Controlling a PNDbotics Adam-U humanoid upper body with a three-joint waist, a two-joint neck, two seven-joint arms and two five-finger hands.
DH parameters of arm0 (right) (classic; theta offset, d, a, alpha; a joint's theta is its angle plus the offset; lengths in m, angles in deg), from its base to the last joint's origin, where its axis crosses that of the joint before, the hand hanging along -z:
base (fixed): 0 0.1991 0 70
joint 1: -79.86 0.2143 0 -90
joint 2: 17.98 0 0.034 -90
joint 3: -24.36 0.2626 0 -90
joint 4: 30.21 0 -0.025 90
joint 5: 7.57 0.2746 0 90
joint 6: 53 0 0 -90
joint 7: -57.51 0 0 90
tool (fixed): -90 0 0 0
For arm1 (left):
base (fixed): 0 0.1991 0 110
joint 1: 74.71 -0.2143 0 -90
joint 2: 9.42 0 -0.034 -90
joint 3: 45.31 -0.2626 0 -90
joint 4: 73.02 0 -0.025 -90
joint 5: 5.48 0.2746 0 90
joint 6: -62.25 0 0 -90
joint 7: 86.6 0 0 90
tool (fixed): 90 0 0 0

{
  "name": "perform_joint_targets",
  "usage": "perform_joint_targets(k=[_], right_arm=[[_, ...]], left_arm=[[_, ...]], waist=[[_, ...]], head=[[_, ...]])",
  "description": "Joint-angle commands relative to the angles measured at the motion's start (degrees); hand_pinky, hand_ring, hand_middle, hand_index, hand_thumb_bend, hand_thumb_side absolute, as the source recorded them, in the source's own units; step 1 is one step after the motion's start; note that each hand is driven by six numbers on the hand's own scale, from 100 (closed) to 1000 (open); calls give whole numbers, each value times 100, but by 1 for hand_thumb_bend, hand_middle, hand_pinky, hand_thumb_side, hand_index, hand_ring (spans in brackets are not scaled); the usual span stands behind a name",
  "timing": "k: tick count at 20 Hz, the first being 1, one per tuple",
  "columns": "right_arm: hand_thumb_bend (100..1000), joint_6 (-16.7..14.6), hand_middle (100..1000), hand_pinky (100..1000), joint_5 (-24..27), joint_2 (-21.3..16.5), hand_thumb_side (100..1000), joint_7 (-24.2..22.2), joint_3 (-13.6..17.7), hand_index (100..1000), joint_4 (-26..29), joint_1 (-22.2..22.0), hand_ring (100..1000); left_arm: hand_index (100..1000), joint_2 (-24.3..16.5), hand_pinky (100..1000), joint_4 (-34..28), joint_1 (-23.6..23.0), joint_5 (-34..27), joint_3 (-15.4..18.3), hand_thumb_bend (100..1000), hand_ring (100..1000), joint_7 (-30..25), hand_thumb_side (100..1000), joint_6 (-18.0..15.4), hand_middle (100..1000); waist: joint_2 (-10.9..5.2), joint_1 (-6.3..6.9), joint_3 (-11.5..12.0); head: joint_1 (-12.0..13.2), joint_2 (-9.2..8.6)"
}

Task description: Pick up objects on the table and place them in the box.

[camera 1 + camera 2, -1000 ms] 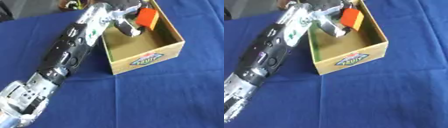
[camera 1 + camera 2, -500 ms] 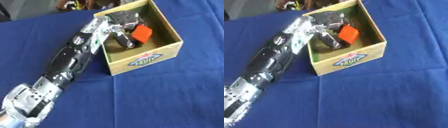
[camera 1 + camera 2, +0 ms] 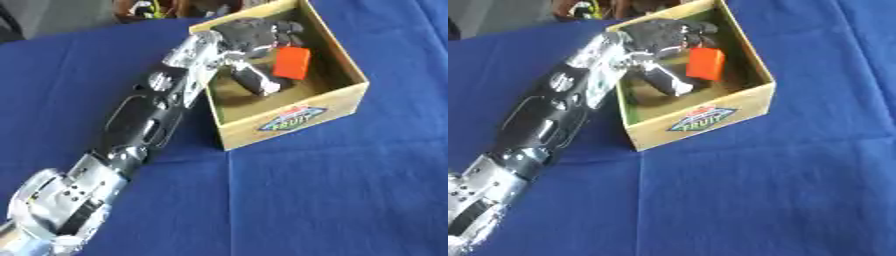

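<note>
Inside the box (image 3: 337, 102), the left hand (image 3: 254, 35) is reaching down, fingers apparently still curling around an orange block (image 3: 291, 63), which is hanging low over the floor so it can be let go there. Blue cloth is covering the desk (image 3: 332, 190).

A blue cloth (image 3: 332, 200) covers the table, creased in faint lines crossing near the middle. At 12 o'clock, past its far edge, sits dark clutter (image 3: 162, 7) too blurred to name. Gray floor (image 3: 61, 17) shows at 11 o'clock.
</note>
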Motion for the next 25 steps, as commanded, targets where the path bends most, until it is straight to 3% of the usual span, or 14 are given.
perform_joint_targets(k=[1, 5, 6, 10, 11, 15, 20, 25], right_arm=[[100, 3, 591, 816, -36, 9, 976, -3, -4, 937, 85, 19, 964], [100, 0, 590, 816, -32, 18, 976, 0, 5, 937, 85, -2, 963], [100, 4, 590, 817, -31, 21, 976, -2, 7, 937, 85, -11, 964], [100, 6, 591, 816, -27, 26, 974, 17, 32, 937, 85, -34, 963], [100, 1, 591, 817, -23, 23, 973, 29, 42, 937, 85, -41, 963], [100, -31, 593, 816, 4, 9, 969, 104, 101, 937, 85, -71, 961], [100, -76, 594, 815, 65, -4, 964, 253, 198, 936, 85, -87, 958], [100, -141, 595, 814, 139, 0, 959, 347, 245, 935, 85, -98, 955]], left_arm=[[1000, -102, 807, -158, 92, 62, 151, 301, 964, 192, 794, 22, 1000], [1000, -138, 794, -305, 95, -89, 225, 266, 955, 300, 754, 64, 998], [1000, -163, 783, -394, 101, -123, 244, 239, 947, 339, 692, 104, 986], [1000, -304, 727, -1057, 10, -590, 305, 159, 906, 383, 626, 262, 924], [1000, -374, 698, -1313, -52, -844, 326, 100, 886, 354, 588, 316, 896], [1000, -731, 575, -2495, -522, -2413, 468, 100, 797, 353, 628, 744, 805], [974, -1166, 496, -4114, -1572, -4540, 782, 100, 739, 687, 716, 1600, 744], [961, -1442, 424, -5385, -2777, -5797, 1102, 100, 699, 1014, 786, 2042, 716]], waist=[[-121, -79, 10], [-137, -103, 29], [-145, -112, 43], [-170, -148, 117], [-180, -162, 144], [-231, -228, 279], [-290, -327, 456], [-318, -455, 579]], head=[[16, -54], [9, -44], [0, -34], [-21, 43], [-31, 79], [-89, 198], [-153, 219], [-159, 129]])
